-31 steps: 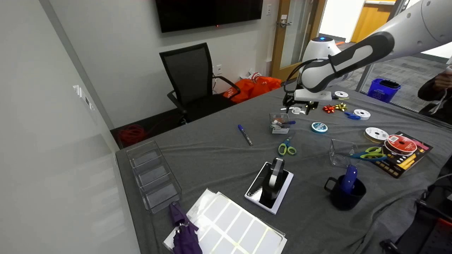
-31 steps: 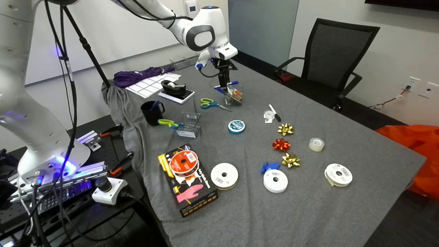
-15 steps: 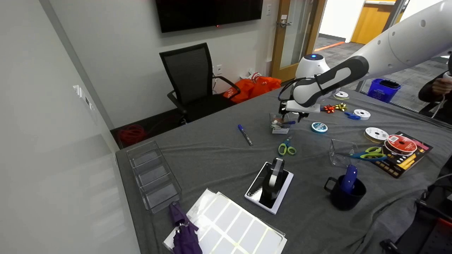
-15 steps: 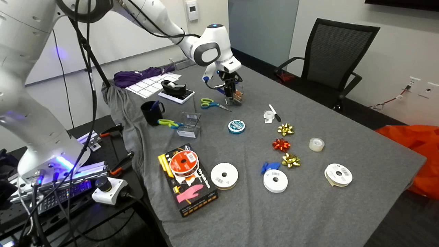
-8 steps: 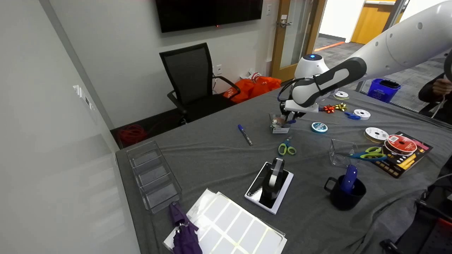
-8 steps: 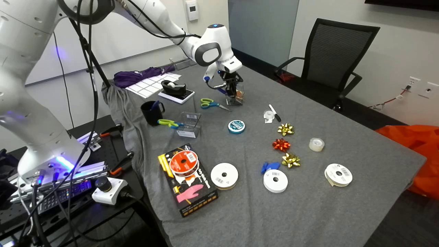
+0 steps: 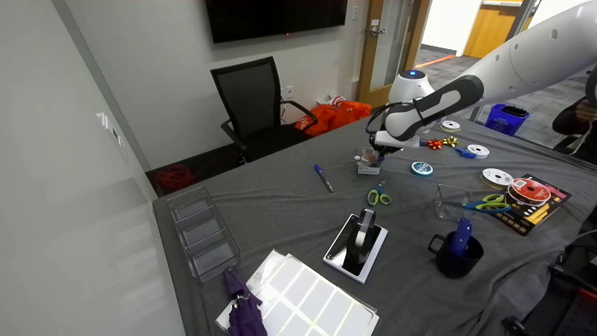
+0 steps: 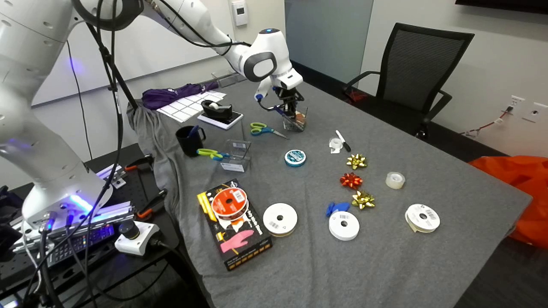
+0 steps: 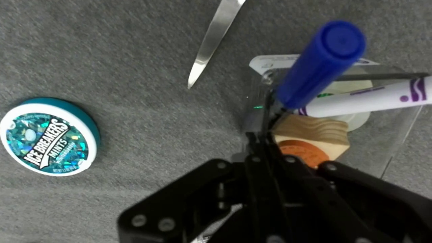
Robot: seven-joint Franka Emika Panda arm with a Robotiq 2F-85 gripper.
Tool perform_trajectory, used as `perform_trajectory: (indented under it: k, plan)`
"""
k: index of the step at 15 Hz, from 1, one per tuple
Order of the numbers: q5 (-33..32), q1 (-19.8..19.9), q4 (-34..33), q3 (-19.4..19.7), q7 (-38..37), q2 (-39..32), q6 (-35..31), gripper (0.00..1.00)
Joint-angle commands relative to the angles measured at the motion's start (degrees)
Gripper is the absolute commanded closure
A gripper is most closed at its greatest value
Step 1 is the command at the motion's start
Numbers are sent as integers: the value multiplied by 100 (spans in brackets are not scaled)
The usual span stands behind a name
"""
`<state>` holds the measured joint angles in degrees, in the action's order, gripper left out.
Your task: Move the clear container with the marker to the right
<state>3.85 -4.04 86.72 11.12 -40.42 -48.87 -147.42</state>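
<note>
The small clear container (image 7: 368,170) holds a wooden block (image 9: 312,130), an orange disc and a white marker with purple marks (image 9: 364,98). A blue-capped marker (image 9: 320,65) leans up out of it beside the fingertips. In the wrist view my gripper (image 9: 261,136) is shut on the container's near wall, one finger outside and one inside. Both exterior views show the gripper (image 8: 291,110) pointing down at the tub (image 8: 296,124), covering part of it. The tub is at or close to the tablecloth; whether its base touches I cannot tell.
Green-handled scissors (image 7: 378,195) and a round mint tin (image 9: 50,136) lie close by. A loose blue-capped pen (image 7: 324,178) is on the cloth. A tape dispenser (image 7: 361,238), a dark mug (image 7: 454,254) and another clear holder (image 8: 237,156) stand farther off.
My gripper has come down to the container and its jaws have gone from open to shut on the wall. The container has shifted slightly, and the pens inside have moved.
</note>
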Motion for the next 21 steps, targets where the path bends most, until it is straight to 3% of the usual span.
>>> perform_trajectory:
  k: [1,7,10,21]
  plan:
    - [19,-21,2,44,-45,4,-58,99]
    - [194,317,376,-209,481,383,-165,99]
    - [398,613,613,-383,1108,563,-259,99]
    - [1533,2197,2270,-1391,4689,1848,-203,99]
